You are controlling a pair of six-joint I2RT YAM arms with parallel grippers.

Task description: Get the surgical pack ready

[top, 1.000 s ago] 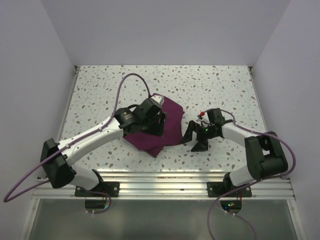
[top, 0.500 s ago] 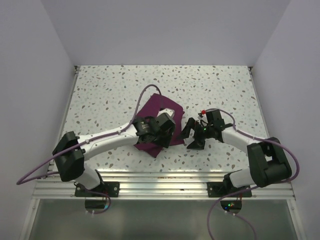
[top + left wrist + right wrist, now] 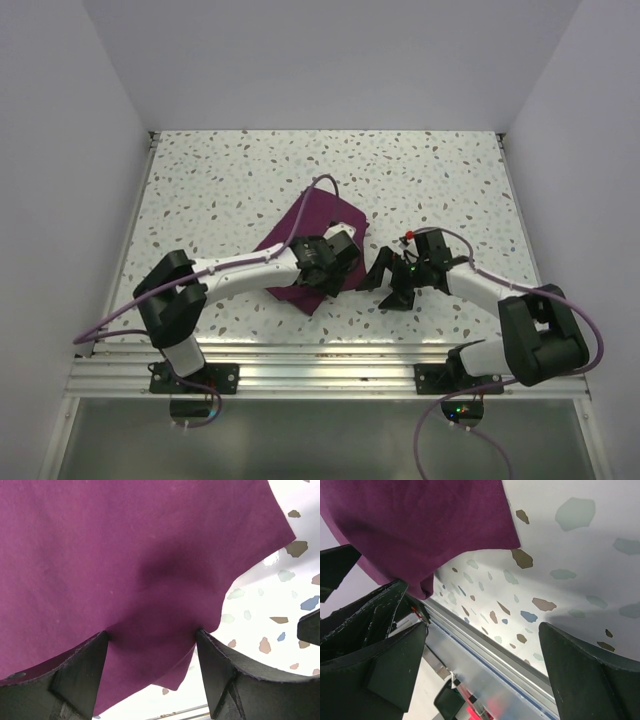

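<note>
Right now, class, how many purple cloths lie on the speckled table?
1. The dark-purple soft cloth sheet lies in the middle, partly under the left hand; others may hide beneath.

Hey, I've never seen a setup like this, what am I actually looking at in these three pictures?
Two white-and-black robot arms are bolted at the near edge of a speckled white table. One picture looks down from above; the other two come from a camera on each wrist. On the table lies a soft dark-purple cloth sheet, the surgical pack. The left end effector, a two-finger claw, is over the cloth with jaws apart. The right end effector sits beside the cloth's edge, also wide open. Neither visibly grips anything.
</note>
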